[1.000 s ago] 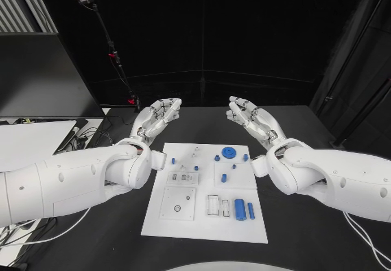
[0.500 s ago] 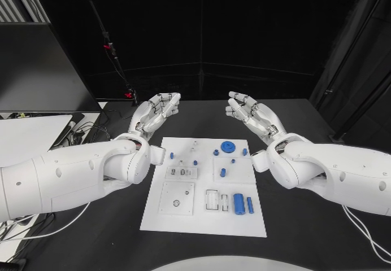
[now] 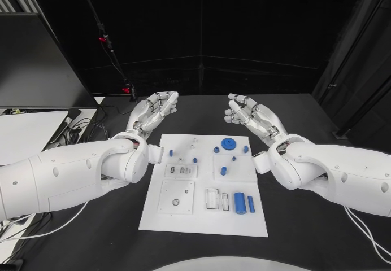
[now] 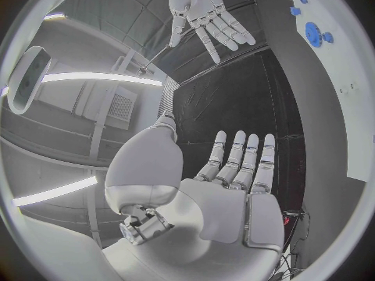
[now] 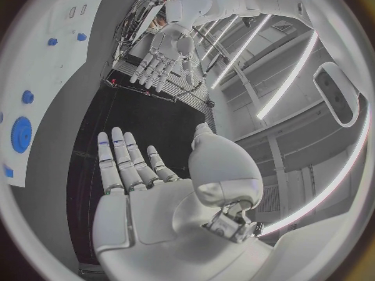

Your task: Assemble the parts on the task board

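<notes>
The white task board (image 3: 204, 220) lies flat in the middle of the black table. Several blue parts rest on it: a round disc (image 3: 230, 144) near its far edge, small pegs (image 3: 224, 169) in the middle, and a thick cylinder (image 3: 240, 202) beside a thin rod (image 3: 251, 204) near the front right. My left hand (image 3: 155, 112) hovers beyond the board's far left corner, fingers straight and apart, holding nothing. My right hand (image 3: 251, 117) mirrors it beyond the far right corner, also spread and empty. Each wrist view shows its own flat palm (image 4: 234, 187) (image 5: 133, 193) and the opposite hand (image 4: 205, 11) (image 5: 165, 57).
A dark monitor (image 3: 40, 56) and a pale surface (image 3: 24, 132) stand at the table's left, with cables (image 3: 86, 127) near them. A thin stand with red clips (image 3: 110, 45) rises behind the table. Bare black tabletop (image 3: 317, 237) flanks the board on both sides.
The head camera has tilted, so the whole scene sits slightly higher than before. Both hands keep the same spread, empty pose beyond the board.
</notes>
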`<state>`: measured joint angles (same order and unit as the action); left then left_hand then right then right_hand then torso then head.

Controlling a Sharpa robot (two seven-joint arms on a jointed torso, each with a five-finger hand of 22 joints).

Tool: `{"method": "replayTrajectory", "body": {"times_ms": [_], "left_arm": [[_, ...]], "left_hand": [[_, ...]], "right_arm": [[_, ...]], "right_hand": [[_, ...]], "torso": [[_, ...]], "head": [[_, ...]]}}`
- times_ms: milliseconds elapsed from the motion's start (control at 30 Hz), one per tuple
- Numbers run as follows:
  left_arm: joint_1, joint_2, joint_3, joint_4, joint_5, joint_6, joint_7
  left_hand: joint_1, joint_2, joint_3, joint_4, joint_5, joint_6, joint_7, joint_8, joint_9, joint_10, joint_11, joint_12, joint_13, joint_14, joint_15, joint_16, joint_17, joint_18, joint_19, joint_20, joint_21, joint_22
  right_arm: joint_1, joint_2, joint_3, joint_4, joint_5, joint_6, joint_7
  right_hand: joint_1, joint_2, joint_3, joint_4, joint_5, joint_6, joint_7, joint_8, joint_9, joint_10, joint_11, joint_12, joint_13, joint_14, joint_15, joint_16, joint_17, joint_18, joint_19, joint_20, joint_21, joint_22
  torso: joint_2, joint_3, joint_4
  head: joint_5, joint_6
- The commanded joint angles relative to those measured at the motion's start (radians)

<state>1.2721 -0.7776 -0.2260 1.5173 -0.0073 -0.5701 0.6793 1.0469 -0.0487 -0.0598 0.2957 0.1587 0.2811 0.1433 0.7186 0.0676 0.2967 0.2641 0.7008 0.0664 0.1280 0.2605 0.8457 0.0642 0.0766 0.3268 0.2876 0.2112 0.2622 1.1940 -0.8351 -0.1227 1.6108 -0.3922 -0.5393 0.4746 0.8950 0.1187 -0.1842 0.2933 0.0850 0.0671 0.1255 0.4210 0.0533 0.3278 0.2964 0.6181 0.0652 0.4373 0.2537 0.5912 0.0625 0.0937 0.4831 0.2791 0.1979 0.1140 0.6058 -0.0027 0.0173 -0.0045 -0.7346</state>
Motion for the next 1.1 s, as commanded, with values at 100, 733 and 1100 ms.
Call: {"method": "replayTrajectory", "body": {"times_ms": [100,733,1100], "left_arm": [[0.002,-0.003,0.0,0.003,-0.01,0.004,0.314],[0.012,-0.006,0.0,0.007,-0.01,0.012,0.3],[0.02,-0.013,0.0,0.008,-0.01,0.016,0.292]], "left_hand": [[0.01,0.004,0.005,0.001,0.007,0.009,0.154,0.004,-0.001,0.007,0.0,0.004,-0.002,0.007,0.002,0.003,0.001,0.014,0.003,0.003,0.003,0.0],[0.017,0.035,0.01,-0.001,0.012,0.013,0.154,0.0,-0.002,0.009,0.0,0.002,-0.002,0.01,0.003,0.002,0.0,0.012,0.006,0.003,0.009,0.004],[0.022,0.043,0.006,-0.002,0.027,0.021,0.153,0.0,-0.001,0.017,0.0,0.005,-0.002,0.018,0.002,0.003,0.0,0.013,0.015,0.003,0.017,0.009]], "right_arm": [[0.002,0.001,0.001,-0.002,-0.031,0.028,-0.005],[0.008,-0.038,0.003,0.008,-0.12,0.096,-0.099],[0.035,-0.038,0.005,-0.008,-0.143,0.146,-0.154]], "right_hand": [[0.016,0.006,-0.013,0.0,0.006,0.008,0.137,0.011,-0.005,0.012,-0.003,0.01,-0.003,0.069,-0.009,-0.024,-0.002,0.013,0.075,-0.004,0.035,0.013],[0.028,0.034,-0.054,-0.001,0.002,0.088,0.16,0.07,-0.003,0.071,-0.038,0.024,-0.004,0.366,-0.061,-0.143,0.003,0.058,0.282,-0.014,0.097,0.012],[0.038,0.055,-0.082,-0.001,0.001,0.084,0.12,0.011,-0.004,0.08,-0.092,-0.011,-0.002,0.739,-0.14,0.02,0.151,0.09,0.537,-0.062,0.262,0.081]], "torso": [[0.019,0.0018,0.0022],[0.053,-0.0008,0.0089],[0.078,-0.0015,0.0099]], "head": [[0.0,-0.002],[-0.001,-0.001],[-0.012,0.008]]}}
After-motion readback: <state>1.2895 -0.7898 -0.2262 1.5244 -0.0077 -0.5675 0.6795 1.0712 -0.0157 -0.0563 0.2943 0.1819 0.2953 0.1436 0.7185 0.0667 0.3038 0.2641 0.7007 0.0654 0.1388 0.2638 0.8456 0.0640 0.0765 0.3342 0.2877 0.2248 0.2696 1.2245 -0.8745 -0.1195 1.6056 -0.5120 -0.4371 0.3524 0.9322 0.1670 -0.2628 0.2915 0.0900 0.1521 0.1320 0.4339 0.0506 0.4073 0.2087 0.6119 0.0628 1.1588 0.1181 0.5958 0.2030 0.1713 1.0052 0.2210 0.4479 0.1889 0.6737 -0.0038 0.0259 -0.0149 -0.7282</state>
